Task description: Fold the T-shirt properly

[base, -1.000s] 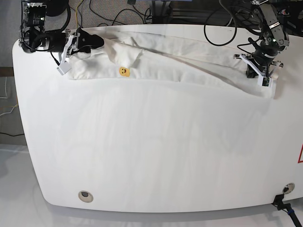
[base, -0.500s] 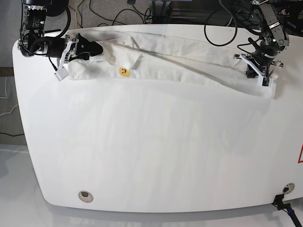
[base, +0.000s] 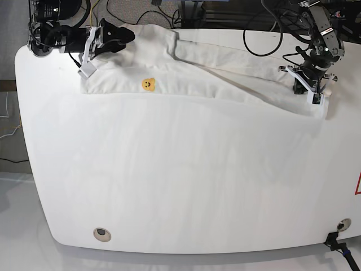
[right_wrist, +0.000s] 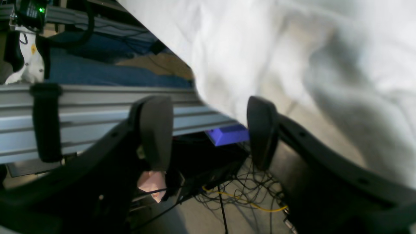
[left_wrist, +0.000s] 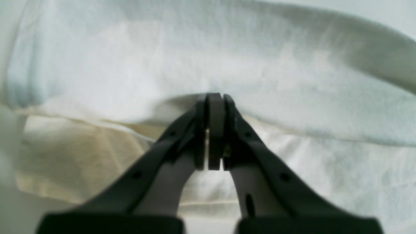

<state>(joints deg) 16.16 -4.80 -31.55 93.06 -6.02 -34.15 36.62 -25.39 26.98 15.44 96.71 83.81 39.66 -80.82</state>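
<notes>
The white T-shirt lies as a long folded band along the table's far edge, plain side up, with its tiny yellow smiley near the left end. My right gripper is at the band's far left corner, past the table's back edge. In the right wrist view it stands open, with the T-shirt's hanging edge beside one finger. My left gripper hovers above the band's right end. Seen from the left wrist, it is shut, with the T-shirt lying below its fingers.
The white table fills the base view, with a round hole near its front left. Behind the back edge are an aluminium rail, a purple box and cables on the floor.
My right gripper has moved back and to the right, beyond the table's far edge, and the shirt's left end now lies flatter and further back. The left gripper has stayed put.
</notes>
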